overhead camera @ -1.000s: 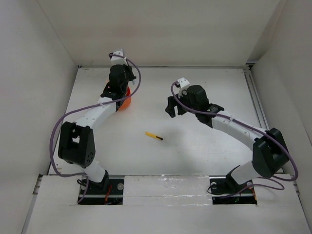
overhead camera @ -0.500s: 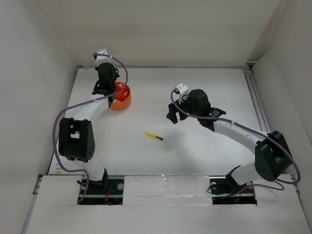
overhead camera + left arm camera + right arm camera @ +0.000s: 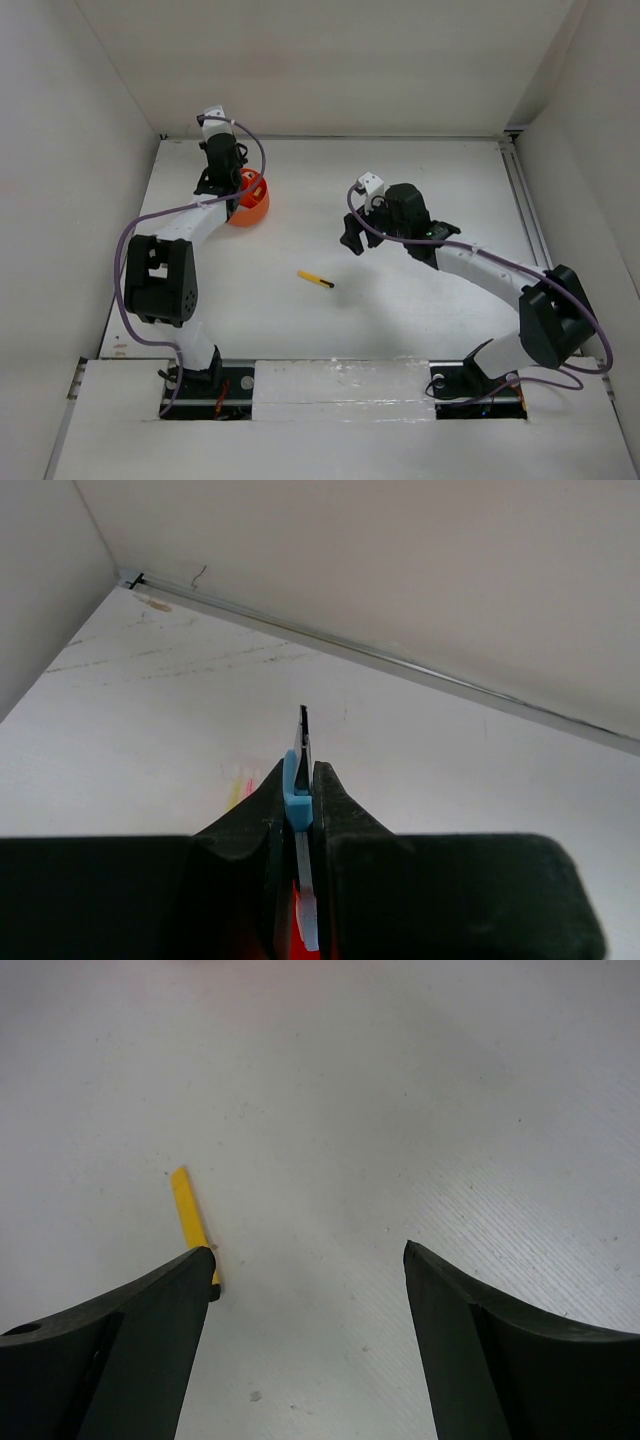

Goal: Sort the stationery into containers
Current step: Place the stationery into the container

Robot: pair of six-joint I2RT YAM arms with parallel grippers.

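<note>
The left gripper (image 3: 299, 772) pinches a slim pale-blue pen (image 3: 296, 800) above the round orange plastic cup (image 3: 255, 204) (release next, I'd say); the right gripper (image 3: 308, 1260) gapes over the yellow-black pen (image 3: 188, 1210).

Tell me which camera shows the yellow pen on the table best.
Top external: the whole yellow pen lies in the open on the table, dark tip pointing right. Right wrist catches nearly all of it, yellow body and dark tip; a little hides behind a finger. Left wrist misses it, showing its own fingers closed on a blue pen.

White table (image 3: 420, 190), pale walls (image 3: 330, 60), perhaps metal rail (image 3: 523, 203)
</note>
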